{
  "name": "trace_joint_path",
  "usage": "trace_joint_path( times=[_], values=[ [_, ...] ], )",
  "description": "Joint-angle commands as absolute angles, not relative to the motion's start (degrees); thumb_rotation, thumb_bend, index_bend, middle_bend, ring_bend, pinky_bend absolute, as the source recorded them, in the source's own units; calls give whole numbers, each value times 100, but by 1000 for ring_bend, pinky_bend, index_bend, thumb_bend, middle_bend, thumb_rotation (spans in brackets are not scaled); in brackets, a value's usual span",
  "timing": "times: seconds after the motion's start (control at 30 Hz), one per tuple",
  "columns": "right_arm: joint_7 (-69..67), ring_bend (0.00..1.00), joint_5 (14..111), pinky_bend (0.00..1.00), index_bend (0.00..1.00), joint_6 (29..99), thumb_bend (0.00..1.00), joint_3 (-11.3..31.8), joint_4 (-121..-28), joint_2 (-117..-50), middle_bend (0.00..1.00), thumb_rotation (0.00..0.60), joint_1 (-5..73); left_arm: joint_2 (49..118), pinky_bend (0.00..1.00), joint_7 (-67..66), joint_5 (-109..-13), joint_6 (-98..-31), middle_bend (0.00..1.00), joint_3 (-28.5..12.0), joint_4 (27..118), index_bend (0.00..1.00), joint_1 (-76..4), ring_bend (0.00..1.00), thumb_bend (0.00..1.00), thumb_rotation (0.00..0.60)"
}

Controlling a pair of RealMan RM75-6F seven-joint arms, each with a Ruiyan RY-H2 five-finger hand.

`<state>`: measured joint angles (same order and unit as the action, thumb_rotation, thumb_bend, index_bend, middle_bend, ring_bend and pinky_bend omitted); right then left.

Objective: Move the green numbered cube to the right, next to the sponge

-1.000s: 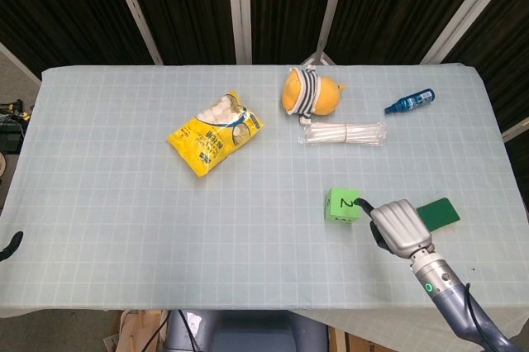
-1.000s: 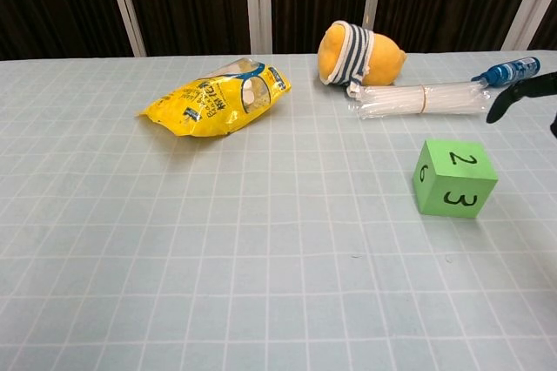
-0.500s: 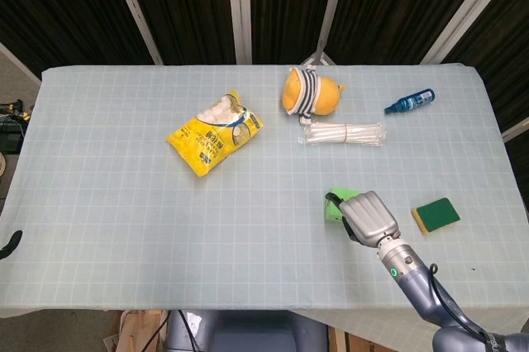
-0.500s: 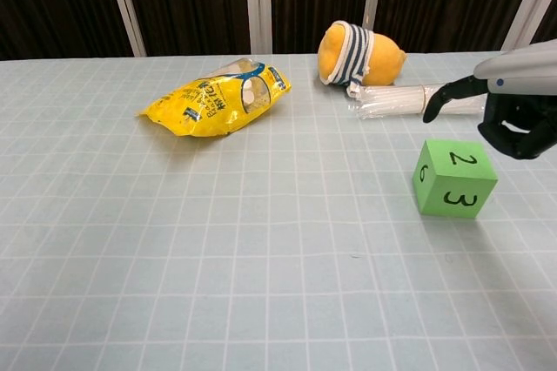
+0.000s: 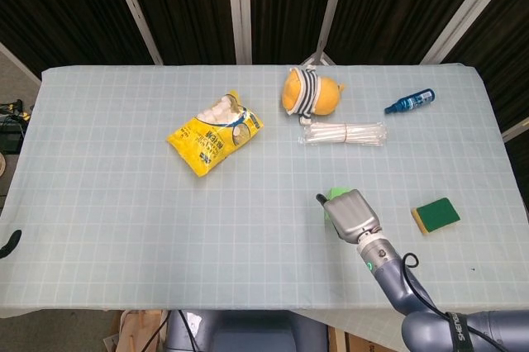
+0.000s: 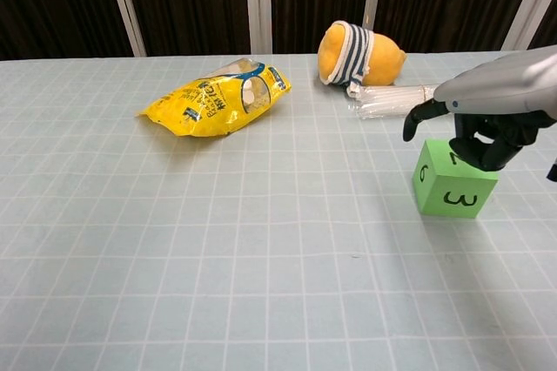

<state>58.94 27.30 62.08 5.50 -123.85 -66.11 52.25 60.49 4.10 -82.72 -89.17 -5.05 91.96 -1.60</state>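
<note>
The green numbered cube (image 6: 448, 186) sits on the table, showing 2 on top and 3 toward me. In the head view only a sliver of the green cube (image 5: 335, 193) shows past my right hand (image 5: 351, 214). My right hand (image 6: 487, 123) hangs over the cube's top, fingers curled down at its back edge and index finger stretched out to the left, gripping nothing. The green and yellow sponge (image 5: 436, 215) lies to the right of the cube, apart from it. A dark tip of my left hand (image 5: 10, 243) peeks in at the table's left edge.
A yellow snack bag (image 5: 215, 133) lies left of centre. At the back are an orange striped plush (image 5: 310, 92), a bundle of clear straws (image 5: 344, 133) and a blue bottle (image 5: 409, 102). Bare tablecloth lies between cube and sponge.
My right hand has moved left, from over the sponge to above the cube, uncovering the sponge. The cube has stayed in place.
</note>
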Motion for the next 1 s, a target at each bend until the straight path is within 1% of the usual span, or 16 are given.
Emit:
trace_joint_path(
  times=[0.03,0.3,1.0],
  values=[
    [6105,842,2401,706,193,6442,754,447,-12411,-6762,831,600,5488,6042,0,424,-8250,-8905,0,-514,9190,46,-161,0,370,600],
    [6139,842,2122,706,193,6565,754,210,-12329,-6908,831,600,5687,6024,0,480,-8228,-8914,0,-528,9170,46,-150,0,369,600],
    [5936,842,2181,706,193,6620,754,-167,-12207,-6999,831,600,5855,6038,0,429,-8217,-8910,0,-537,9172,47,-154,0,369,600]
  ],
)
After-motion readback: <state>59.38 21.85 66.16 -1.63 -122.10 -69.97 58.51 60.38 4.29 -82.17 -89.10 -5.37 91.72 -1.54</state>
